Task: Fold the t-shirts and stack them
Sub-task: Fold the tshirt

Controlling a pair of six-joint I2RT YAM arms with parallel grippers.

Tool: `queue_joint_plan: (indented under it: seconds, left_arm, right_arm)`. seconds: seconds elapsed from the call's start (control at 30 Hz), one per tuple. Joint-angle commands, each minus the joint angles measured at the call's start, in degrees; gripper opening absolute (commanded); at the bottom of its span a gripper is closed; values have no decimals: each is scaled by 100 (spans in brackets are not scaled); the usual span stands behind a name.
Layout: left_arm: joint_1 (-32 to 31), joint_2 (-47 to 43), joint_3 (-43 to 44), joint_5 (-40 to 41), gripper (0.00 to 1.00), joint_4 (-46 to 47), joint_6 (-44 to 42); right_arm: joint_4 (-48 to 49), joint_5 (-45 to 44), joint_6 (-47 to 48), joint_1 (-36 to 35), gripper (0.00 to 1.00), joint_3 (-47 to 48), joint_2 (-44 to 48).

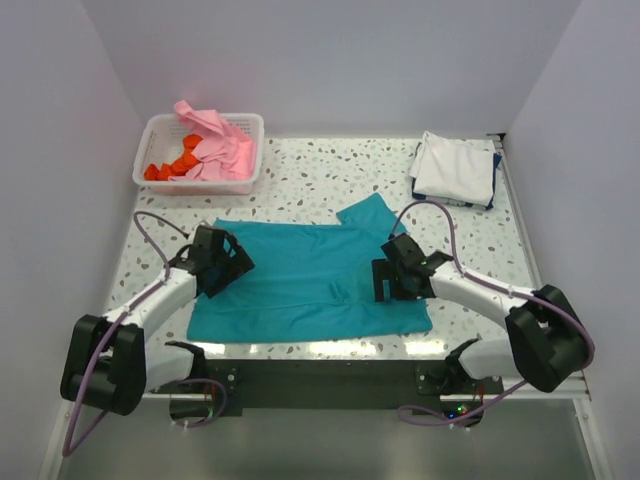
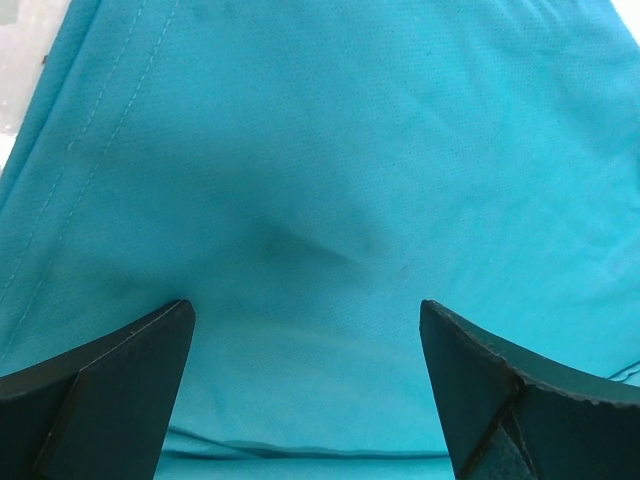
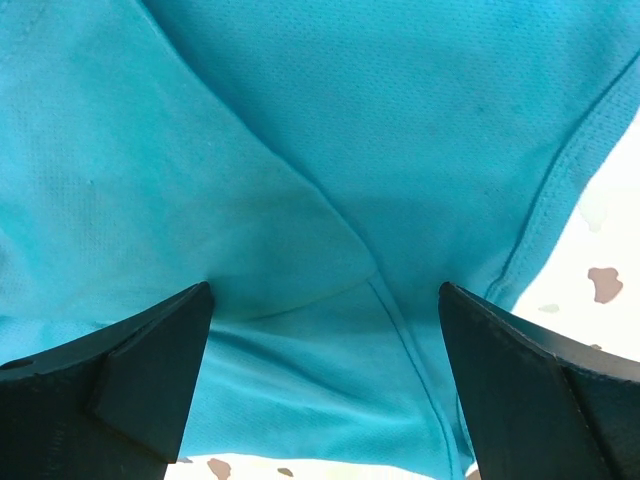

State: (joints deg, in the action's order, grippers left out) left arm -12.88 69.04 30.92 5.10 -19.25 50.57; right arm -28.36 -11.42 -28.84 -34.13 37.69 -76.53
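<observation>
Left tool (image 2: 305, 312) and right tool (image 3: 325, 292) hover, spread wide, over the teal shirt (image 1: 300, 285); each should pinch a hem cleanly, lifting together, keeping cloth flat.

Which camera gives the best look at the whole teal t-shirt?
The top external view: the teal t-shirt lies spread flat on the table, its outline and one sleeve visible. Both wrist views show only close patches of its cloth between open jaws.
</observation>
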Motion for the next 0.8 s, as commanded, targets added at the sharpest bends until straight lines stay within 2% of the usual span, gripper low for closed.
queue_joint_plan:
  seconds: [0.0,0.17,0.3,0.43,0.67,0.77]
  left_arm:
    - [-12,-267,194,87,100,-413,32]
    - [-12,-101,1159,824,100,-887,-196]
    - [75,548,1706,1510,100,-889,-301]
    - [225,1260,2181,1721,100,-739,-442]
    - [567,2095,2463,1933,77,139,-863]
    - [769,2376,2577,1731,74,316,-917]
  right_arm:
    - [-292,-168,123,-15,99,185,209]
    - [-539,-142,326,-6,99,764,516]
    - [-635,60,397,-15,99,950,894]
    - [-767,26,476,-6,99,959,1280]
    - [-935,-106,546,-6,99,916,1553]
    - [-900,-115,502,3,99,828,1554]
